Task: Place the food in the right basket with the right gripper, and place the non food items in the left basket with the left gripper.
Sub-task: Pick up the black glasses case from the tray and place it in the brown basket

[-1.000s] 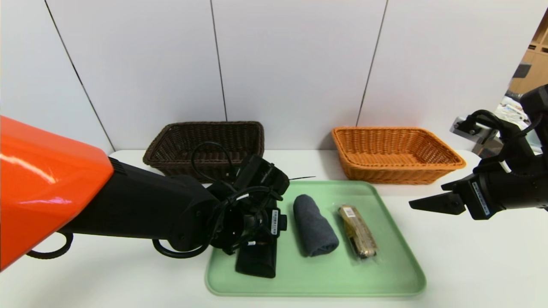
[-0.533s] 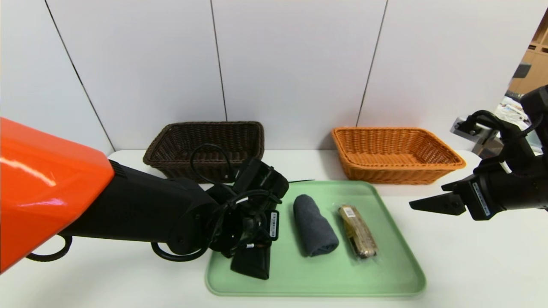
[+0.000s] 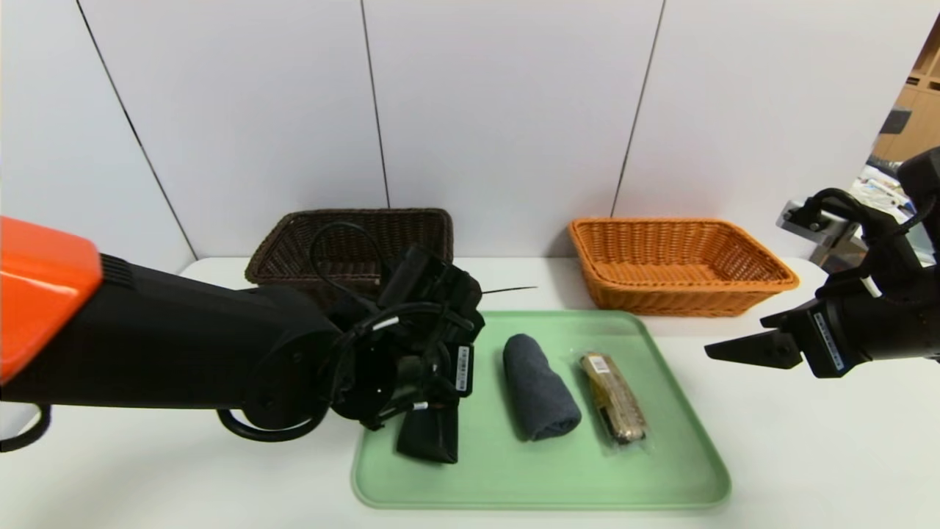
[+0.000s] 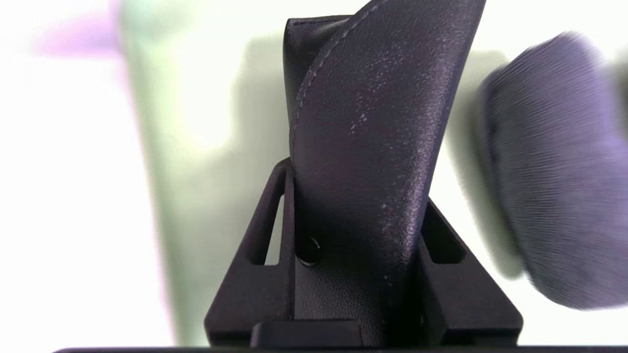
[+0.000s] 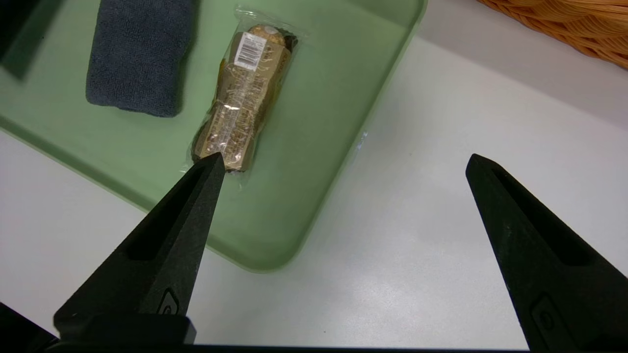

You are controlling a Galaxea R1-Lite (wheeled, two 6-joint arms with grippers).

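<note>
My left gripper pinches a stiff black case at its near end; it sticks out straight beyond my fingers, right gripper gaping empty

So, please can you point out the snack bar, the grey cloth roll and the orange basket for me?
snack bar (image 5: 241, 103), right wrist view, middle of its clear wrapper.
grey cloth roll (image 3: 537, 388), head view, middle of the roll.
orange basket (image 3: 734, 303), head view, front wall below the rim.
</note>
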